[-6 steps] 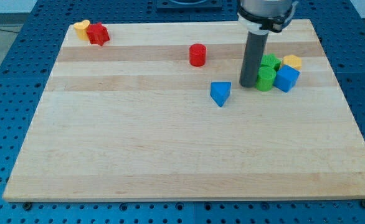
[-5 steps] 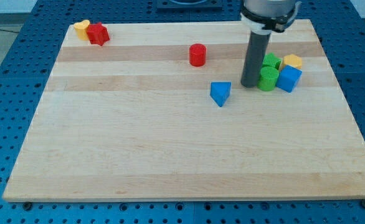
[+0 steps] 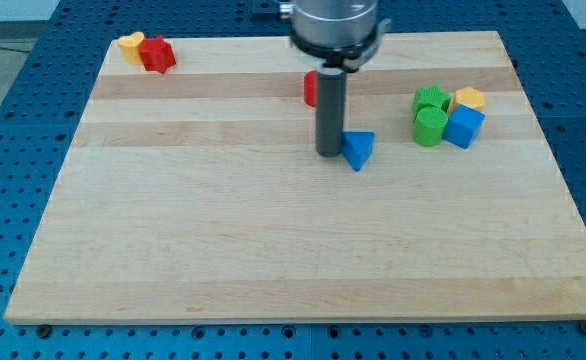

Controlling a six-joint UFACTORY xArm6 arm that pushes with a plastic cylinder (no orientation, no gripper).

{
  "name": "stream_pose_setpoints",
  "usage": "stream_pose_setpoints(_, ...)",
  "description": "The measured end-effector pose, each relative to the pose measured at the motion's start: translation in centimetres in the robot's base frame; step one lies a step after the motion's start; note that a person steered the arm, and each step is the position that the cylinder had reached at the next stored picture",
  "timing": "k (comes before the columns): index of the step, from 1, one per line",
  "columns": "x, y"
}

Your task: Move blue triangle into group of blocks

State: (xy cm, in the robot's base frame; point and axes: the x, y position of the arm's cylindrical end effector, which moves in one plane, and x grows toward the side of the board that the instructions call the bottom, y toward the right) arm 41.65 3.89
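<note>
- Near the board's middle, a bit toward the view's top and right: blue triangle [image 3: 357, 149], apex pointing to the view's bottom, lying flat on the wooden board [image 3: 223, 250].
- my tip [image 3: 329, 152] sits just beside the triangle on its left side as viewed, touching or very nearly so; can't resolve the contact line. No gripper on this rig, only a rod, so nothing to open or close.
- Target group is to the view's right, well apart from the triangle: green cylinder [image 3: 429, 127] in front, a second green block [image 3: 432, 99] behind it (shape unclear), blue cube [image 3: 463, 127] and yellow block [image 3: 469, 98] on the far side. All four packed together.
- Progress, my read: approach done, tip is on the correct side for a push toward the view's right. The push itself is all still to do; triangle has not joined the group.
- Needs a line slightly up-view, since the group sits a little higher than the triangle.
- Red cylinder [image 3: 312, 88] is partly hidden behind the rod; only its left edge shows.
- Far top-left corner: red block [image 3: 158, 54] touching a yellow block [image 3: 130, 44]; shapes hard to call. Out of the way.
- Arm body is cut off at the view's top.
</note>
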Motion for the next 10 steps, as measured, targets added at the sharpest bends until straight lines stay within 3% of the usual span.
stream_pose_setpoints(5, 0.8, 7.8)
stream_pose_setpoints(10, 2.9, 11.3)
